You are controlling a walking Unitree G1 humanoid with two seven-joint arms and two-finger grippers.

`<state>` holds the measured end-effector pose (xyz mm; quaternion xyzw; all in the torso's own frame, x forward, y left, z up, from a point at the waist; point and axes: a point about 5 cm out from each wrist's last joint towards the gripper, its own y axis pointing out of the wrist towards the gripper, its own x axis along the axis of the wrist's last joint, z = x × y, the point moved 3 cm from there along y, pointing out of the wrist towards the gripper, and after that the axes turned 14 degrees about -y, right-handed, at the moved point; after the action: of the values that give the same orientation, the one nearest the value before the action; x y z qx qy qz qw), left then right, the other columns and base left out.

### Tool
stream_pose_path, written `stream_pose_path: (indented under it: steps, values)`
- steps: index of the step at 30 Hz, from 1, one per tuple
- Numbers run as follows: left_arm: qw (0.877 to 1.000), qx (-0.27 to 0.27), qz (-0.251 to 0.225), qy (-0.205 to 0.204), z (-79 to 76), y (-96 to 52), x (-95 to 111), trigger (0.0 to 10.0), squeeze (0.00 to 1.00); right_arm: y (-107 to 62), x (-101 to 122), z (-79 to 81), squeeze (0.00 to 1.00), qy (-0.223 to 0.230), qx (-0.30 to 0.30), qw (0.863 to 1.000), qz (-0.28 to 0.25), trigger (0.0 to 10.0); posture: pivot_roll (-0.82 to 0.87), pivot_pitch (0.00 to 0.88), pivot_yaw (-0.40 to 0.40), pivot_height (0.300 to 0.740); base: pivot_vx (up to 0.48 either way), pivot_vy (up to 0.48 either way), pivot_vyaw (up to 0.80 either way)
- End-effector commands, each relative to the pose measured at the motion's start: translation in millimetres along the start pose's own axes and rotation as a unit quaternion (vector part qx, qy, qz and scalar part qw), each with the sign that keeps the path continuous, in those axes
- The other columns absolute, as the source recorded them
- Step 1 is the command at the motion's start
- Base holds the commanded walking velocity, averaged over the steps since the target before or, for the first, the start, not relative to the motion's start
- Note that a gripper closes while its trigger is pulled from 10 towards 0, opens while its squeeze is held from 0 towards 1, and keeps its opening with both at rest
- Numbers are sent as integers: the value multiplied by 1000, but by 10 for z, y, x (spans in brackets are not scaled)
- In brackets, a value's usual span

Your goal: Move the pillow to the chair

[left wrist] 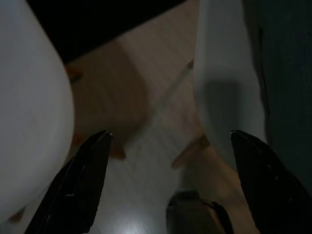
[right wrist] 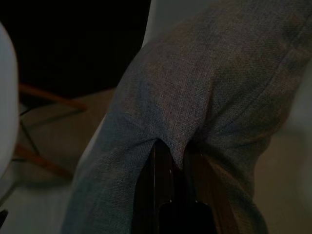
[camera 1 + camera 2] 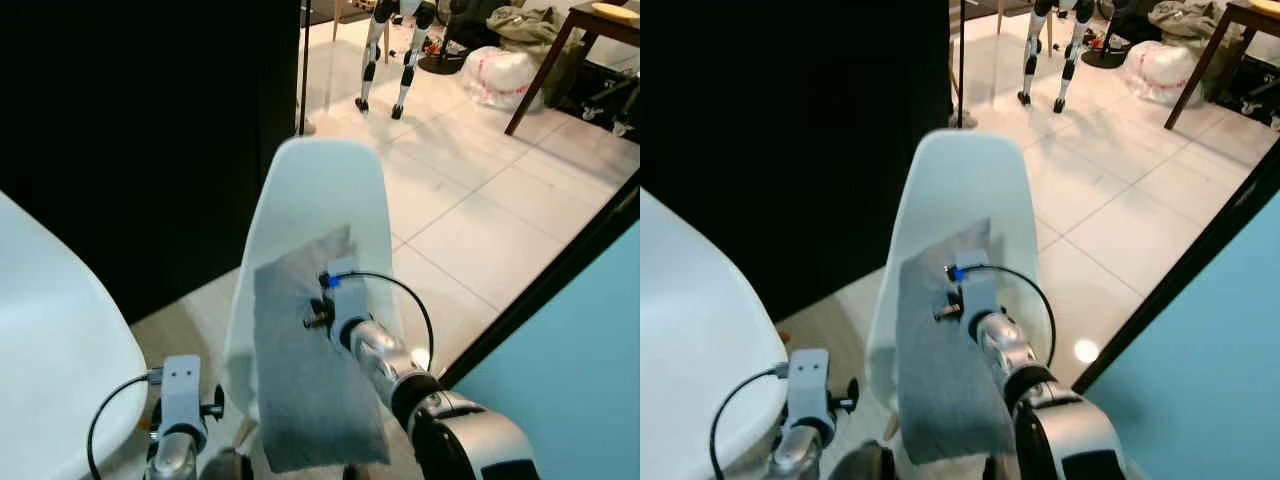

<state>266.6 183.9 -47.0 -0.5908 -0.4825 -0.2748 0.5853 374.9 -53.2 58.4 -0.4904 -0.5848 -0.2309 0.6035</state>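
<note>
pale tiled floor (image 3: 470,210) beyond white chair (image 3: 320,190), right gripper (image 2: 170,156) fingers pinching grey pillow (image 3: 310,370)

Head stereo pair looks fwd/down from above, both eyes share the white chair (image 3: 320,200) w/ gray pillow (image 3: 310,370), tiled floor (image 3: 480,220) far right. L wrist cam sits low, faces floor btwn two chair shells. R wrist cam v. close on pillow fabric, dark.
</note>
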Motion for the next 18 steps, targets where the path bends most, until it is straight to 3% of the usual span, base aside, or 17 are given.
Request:
stream_pose_path:
  steps: [1,7,8,18]
  values:
    - [1000,-8,-18,8,-20,10,65,10000,0,11,58,-2,0,-6,-10,1000,-12,10000,74,157,-34,600,0,0,0]
    - [999,-15,-42,7,-73,71,220,10000,0,44,153,23,0,-17,-22,999,-19,10000,95,157,-41,580,0,0,0]
    - [999,-19,-49,9,-97,85,263,10000,0,72,282,18,0,-30,-29,999,-35,10000,96,155,-39,570,0,0,0]
    - [998,-33,-42,20,-174,60,204,10000,0,118,753,-168,0,-45,-58,994,-86,10000,90,140,-43,547,0,0,0]
